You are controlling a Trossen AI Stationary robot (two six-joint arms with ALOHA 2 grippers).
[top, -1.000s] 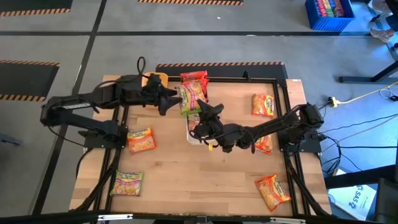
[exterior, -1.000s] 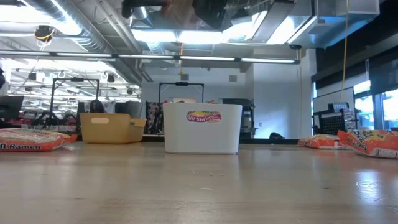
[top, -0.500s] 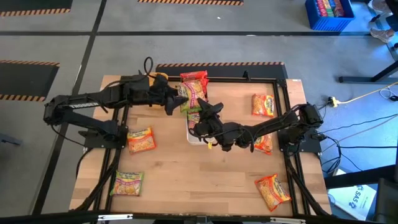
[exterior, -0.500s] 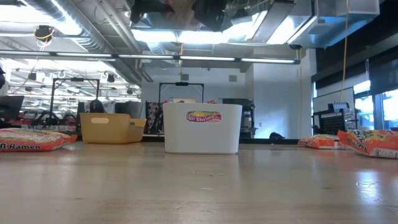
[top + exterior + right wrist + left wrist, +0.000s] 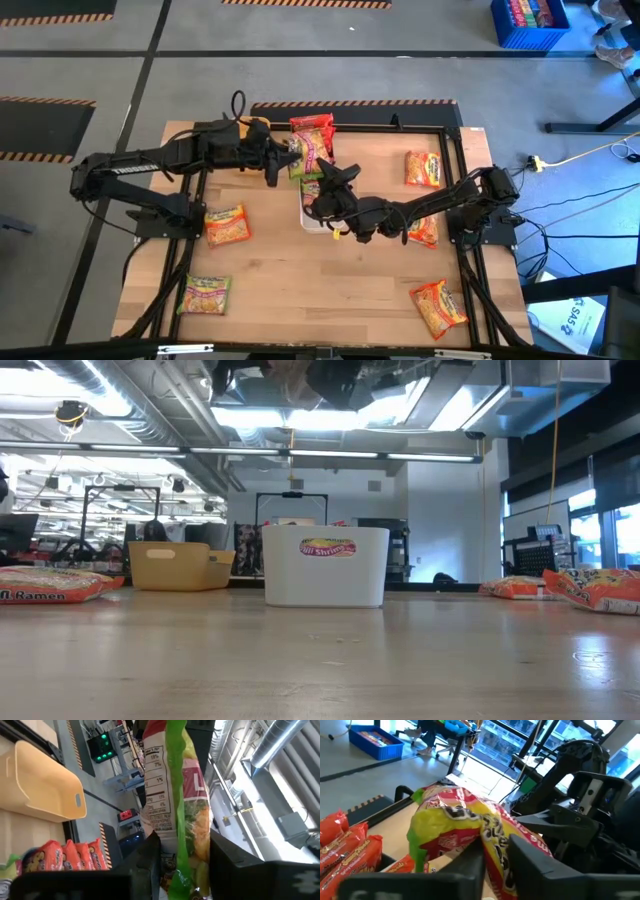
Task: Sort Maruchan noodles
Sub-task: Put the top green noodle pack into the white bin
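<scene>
A green-pink Maruchan noodles packet [image 5: 308, 156] hangs in the air over the far middle of the table, held from two sides. My left gripper [image 5: 284, 160] is shut on it from the table's left, and the packet [image 5: 451, 822] fills the left wrist view. My right gripper [image 5: 326, 180] is shut on its near end, and the right wrist view shows the packet [image 5: 176, 795] edge-on. Red packets [image 5: 312, 126] lie at the far edge. The yellow tray [image 5: 250, 127] stands beside them. My left gripper pinches the packet's crinkled side [image 5: 496, 851] between its two fingers [image 5: 470, 867]. They come about level from the table's left. The packet is lifted clear of the table. My right gripper pinches the packet's near end [image 5: 181, 851] between its two fingers [image 5: 148, 862]. They come about level, slanting from the table's right and near side. The packet is held roughly flat, reaching away from the fingers, clear of the table.
A white tray [image 5: 306, 216] sits under my right arm; the low view shows this white tray [image 5: 325, 565] beside the yellow tray [image 5: 180, 565]. Loose packets lie at left [image 5: 227, 225], near left [image 5: 205, 294], far right [image 5: 423, 168], right [image 5: 425, 232] and near right [image 5: 438, 305].
My left gripper has moved toward the table's right, up to the packet held by my right gripper, and has shut on it. The packet stays in the air at about the same place.
</scene>
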